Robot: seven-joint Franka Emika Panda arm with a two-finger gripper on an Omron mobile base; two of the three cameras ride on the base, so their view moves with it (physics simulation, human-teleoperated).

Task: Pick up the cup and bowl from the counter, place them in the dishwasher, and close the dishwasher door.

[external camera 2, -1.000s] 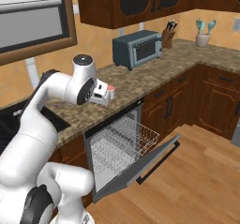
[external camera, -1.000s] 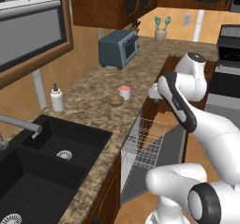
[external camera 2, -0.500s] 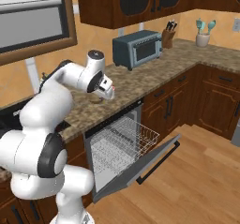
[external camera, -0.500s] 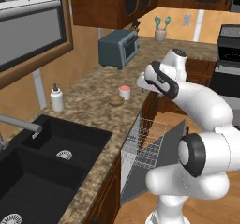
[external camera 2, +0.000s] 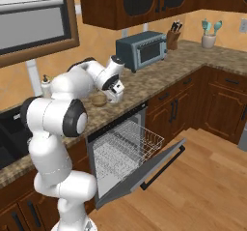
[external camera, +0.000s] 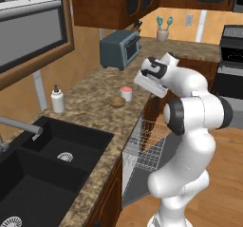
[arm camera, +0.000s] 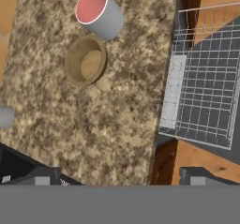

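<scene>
The arm was reaching out over the counter [external camera: 95, 112], with the gripper [external camera: 151, 82] held above the worktop's front edge, near the cup [external camera: 126, 93] but not touching it. The cup stood upright on the granite with its pinkish-red inside showing, and the tan bowl [external camera: 116, 101] sat just beside it — the two were close, though whether they touched could not be told. In the hand view both lay toward the top, cup [arm camera: 100, 12] above bowl [arm camera: 86, 60], and the wire rack [arm camera: 201, 96] of the dishwasher [external camera 2: 126, 155] showed off to the right past the counter edge. The dishwasher door [external camera 2: 149, 169] hung dropped open, the rack pulled part-way out over it.

The jaws stood apart; nothing was visibly held between them.

By the look of it this was the approach for the first pick — neither dish had yet left the counter. The next move would call for bringing the hand over the cup, lowering with the jaws spread wide enough to straddle its wall, and keeping clear of the bowl alongside.
</scene>
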